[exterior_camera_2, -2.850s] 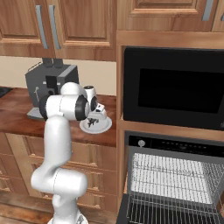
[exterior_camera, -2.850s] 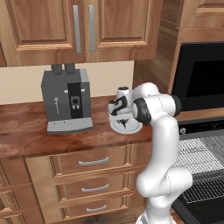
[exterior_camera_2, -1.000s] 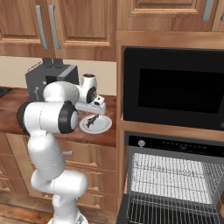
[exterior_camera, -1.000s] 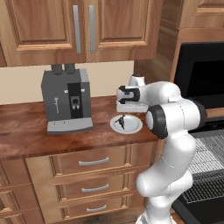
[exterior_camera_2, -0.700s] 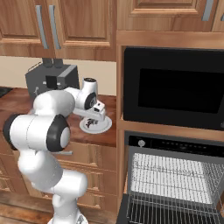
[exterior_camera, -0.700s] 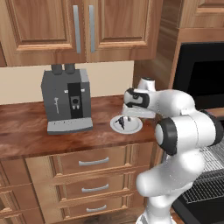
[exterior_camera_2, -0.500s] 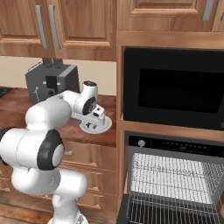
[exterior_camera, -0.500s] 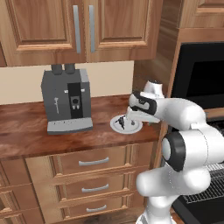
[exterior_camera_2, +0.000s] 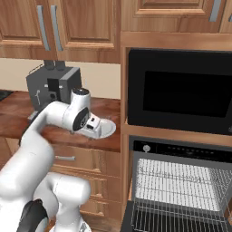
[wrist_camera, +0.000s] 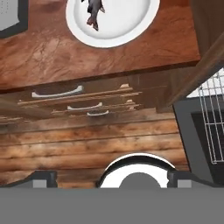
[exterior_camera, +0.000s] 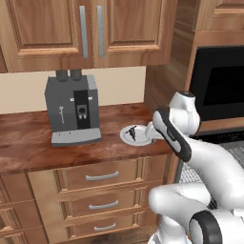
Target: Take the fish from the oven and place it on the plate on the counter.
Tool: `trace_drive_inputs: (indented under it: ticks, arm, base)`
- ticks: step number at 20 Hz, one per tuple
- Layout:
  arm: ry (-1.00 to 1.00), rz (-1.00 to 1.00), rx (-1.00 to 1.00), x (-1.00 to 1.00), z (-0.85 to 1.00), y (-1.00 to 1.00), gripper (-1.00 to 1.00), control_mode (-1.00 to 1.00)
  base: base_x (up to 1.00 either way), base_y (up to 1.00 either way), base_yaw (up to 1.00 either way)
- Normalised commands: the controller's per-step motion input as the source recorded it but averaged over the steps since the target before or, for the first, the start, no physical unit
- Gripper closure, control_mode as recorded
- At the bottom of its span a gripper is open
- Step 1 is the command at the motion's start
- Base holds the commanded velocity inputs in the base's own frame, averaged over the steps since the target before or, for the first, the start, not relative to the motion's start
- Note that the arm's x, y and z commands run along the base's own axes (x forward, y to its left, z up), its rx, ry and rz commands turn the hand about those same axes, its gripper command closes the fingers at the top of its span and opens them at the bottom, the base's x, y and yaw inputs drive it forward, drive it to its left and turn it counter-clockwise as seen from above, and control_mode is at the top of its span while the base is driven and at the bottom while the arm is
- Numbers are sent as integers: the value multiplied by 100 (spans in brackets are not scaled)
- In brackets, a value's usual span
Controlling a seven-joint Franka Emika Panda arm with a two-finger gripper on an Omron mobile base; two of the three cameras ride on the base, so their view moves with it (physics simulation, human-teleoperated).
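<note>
**Fish lies on the plate; fingers released and empty**

The fish (exterior_camera: 133, 134) lies on the plate (exterior_camera: 125, 137), a small dark sliver with thin bits sticking out, resting inside the pale raised rim; in the hand view the fish (wrist_camera: 93, 13) sits near the top edge, on the plate's white face (wrist_camera: 131, 26), with bare wood grain of the counter (wrist_camera: 65, 52) below it; the plate stands near the right end of the counter (exterior_camera: 28, 147), close to the front edge, well to the right of the grey coffee machine (exterior_camera: 71, 112); the two are apart, with a strip of glossy reddish-brown top between them.

The gripper (wrist_camera: 111, 177) has its fingers spread wide and released, with nothing between them; the two dark tips (wrist_camera: 41, 178) stand far apart at the bottom of the hand view, looking down past the counter edge at the drawers (wrist_camera: 74, 103) with silver handles and the plank floor; in the left base view the white arm (exterior_camera: 176, 128) bends in front of the counter's right end, its hand just beside the plate; in the right base view the arm's forward link (exterior_camera_2: 77, 115) covers part of the plate (exterior_camera_2: 106, 129).

The oven (exterior_camera_2: 179, 181) stands open to the right of the counter; its silver wire rack (exterior_camera_2: 172, 186) shows inside, under the black control strip with a small round knob (exterior_camera_2: 146, 148); above it sits a black-glass-fronted appliance (exterior_camera_2: 181, 93); wooden cabinets (exterior_camera: 90, 33) hang over the coffee machine.
</note>
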Motion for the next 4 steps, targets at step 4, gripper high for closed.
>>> trace_drive_inputs:
  ticks: [4]
  arm:
    - [-19,4,0,-79,76,12,-100,-100]
  base:
    - [0,0,0]
